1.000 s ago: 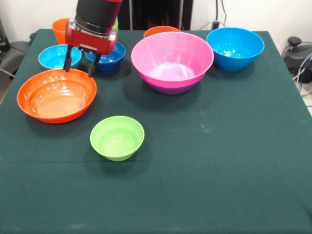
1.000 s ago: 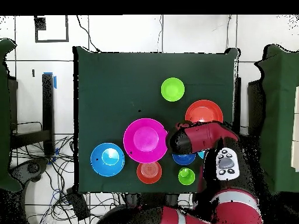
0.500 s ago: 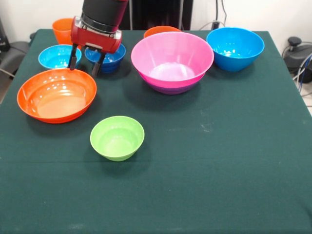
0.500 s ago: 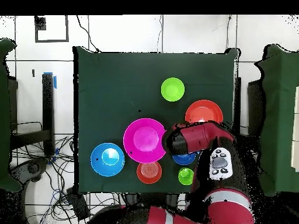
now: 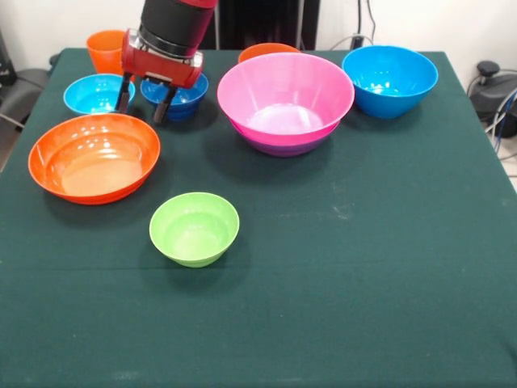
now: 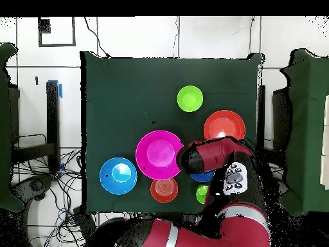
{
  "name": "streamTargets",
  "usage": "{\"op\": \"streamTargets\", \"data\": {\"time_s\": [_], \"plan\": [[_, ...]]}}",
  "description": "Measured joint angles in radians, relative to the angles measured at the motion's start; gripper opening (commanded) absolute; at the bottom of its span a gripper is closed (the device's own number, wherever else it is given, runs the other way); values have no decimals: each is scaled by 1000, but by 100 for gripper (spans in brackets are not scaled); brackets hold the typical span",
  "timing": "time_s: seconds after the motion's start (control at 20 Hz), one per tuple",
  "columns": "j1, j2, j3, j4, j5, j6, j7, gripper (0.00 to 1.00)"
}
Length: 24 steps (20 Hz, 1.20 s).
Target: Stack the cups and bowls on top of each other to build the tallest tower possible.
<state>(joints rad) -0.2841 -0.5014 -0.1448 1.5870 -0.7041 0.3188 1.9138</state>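
From the front, the tool (image 5: pixel 145 106) hangs spread and empty in front of the dark-blue bowl (image 5: pixel 179 95), between the light-blue bowl (image 5: pixel 94 92) and the tower (image 5: pixel 285 101), a pink bowl nested in a purple one. The wide orange bowl (image 5: pixel 94 156) sits just in front on the bench (image 5: pixel 363 267).

From overhead, the arm covers the tool; the tower (image 6: pixel 159 154) sits mid-bench. My guess: it is picking a next bowl, so the next move calls for lowering over one rim and pinching it.
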Motion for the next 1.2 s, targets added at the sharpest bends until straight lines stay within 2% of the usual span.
{"op": "streamTargets", "data": {"time_s": [1.2], "plan": [[12, 9, -33, 0, 0, -20, 0, 100]]}}
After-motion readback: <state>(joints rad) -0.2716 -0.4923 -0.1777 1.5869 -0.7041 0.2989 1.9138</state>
